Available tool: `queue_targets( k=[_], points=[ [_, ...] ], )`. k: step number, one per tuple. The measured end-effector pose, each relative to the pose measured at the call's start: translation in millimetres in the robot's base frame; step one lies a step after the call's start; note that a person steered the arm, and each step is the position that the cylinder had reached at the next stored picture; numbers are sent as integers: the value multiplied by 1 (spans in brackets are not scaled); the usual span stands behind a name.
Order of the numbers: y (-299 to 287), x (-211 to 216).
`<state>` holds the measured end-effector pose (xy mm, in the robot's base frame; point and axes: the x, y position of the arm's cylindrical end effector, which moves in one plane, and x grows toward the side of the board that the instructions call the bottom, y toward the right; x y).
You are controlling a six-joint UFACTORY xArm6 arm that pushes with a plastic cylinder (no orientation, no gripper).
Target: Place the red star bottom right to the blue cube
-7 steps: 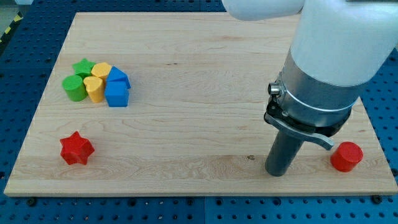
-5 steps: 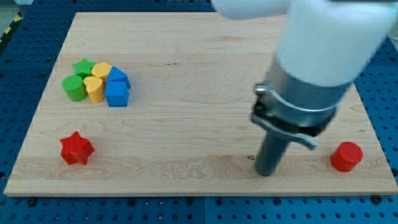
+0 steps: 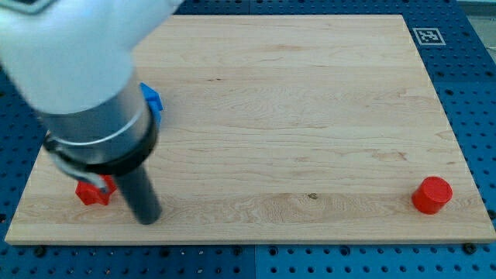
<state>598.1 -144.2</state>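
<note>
Camera view: my tip (image 3: 146, 219) rests on the bench (image 3: 294, 116) just right of the red star (image 3: 93, 191), which shows only partly behind the rod near the view's bottom left. No claw exists, so nothing is held. The blue cube (image 3: 153, 101) peeks out above. A red cylinder (image 3: 431, 194) sits far right.

From this side a push would send the star leftward, away from its goal.

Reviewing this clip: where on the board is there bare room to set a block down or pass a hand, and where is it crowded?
Bare wood runs from my tip across the view's middle and top to the board's right edge, broken only by the red cylinder at the bottom right. The view's left is crowded: the arm covers it, with the red star and a blue block just showing.
</note>
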Motion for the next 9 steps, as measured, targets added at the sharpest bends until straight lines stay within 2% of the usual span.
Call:
queue_targets(
  k=[2,3,5,8,9],
  points=[
    [-90,-2],
    [-110,-16],
    [-68,-28],
    [-63,-34],
    [-61,-48]
  ],
)
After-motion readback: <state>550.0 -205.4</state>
